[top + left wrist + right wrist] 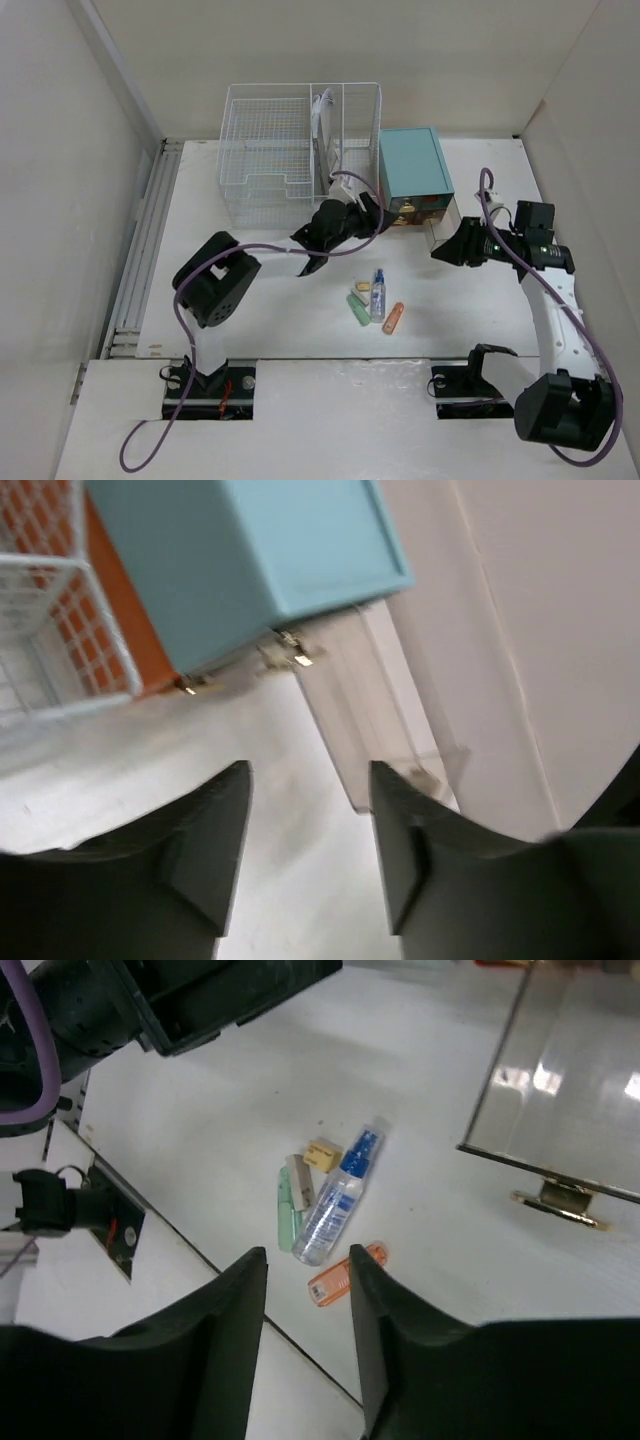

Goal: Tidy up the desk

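Note:
The white desk (260, 320) holds a small pile near its middle: a clear spray bottle with a blue top (378, 295), a green marker (357, 310), an orange flat case (393, 318) and two tan erasers (360, 291). The right wrist view shows the bottle (338, 1200), the marker (287, 1210) and the case (340, 1275) below my right gripper (308, 1260), which is open and empty. My left gripper (310, 810) is open and empty, well above the desk beside the teal cabinet's (250, 560) pulled-out clear drawer (370, 720).
A white wire basket (290, 140) stands at the back, next to the teal drawer cabinet (415, 170). The clear drawer (560, 1090) with a gold handle (555, 1205) sticks out toward my right gripper (440, 252). Walls surround the desk; a metal rail (145, 250) runs along the left.

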Robot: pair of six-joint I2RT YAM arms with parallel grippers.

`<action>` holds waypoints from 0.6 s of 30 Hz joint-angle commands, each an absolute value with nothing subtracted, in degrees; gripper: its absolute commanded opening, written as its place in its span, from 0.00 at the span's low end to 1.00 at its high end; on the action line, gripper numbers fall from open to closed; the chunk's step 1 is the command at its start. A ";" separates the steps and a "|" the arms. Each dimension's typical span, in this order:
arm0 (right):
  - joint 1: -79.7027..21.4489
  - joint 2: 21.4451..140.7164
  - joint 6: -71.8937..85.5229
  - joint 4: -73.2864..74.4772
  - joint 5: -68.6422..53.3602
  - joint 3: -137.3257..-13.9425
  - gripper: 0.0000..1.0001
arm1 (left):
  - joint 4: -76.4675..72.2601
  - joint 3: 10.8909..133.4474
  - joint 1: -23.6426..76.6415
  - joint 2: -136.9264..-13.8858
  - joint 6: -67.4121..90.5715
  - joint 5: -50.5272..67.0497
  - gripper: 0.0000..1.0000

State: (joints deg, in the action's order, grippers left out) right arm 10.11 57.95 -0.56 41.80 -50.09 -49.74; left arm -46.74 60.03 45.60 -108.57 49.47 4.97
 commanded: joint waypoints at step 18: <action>-28.65 62.74 -32.50 37.44 -15.40 -69.17 1.00 | -9.76 35.45 62.13 -63.05 37.16 -15.11 0.04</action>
State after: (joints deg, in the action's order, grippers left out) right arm -25.47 61.87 -24.82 38.70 -32.08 -67.11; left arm -17.65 39.03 60.29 -68.99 33.80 -9.13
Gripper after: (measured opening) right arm 0.994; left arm 0.029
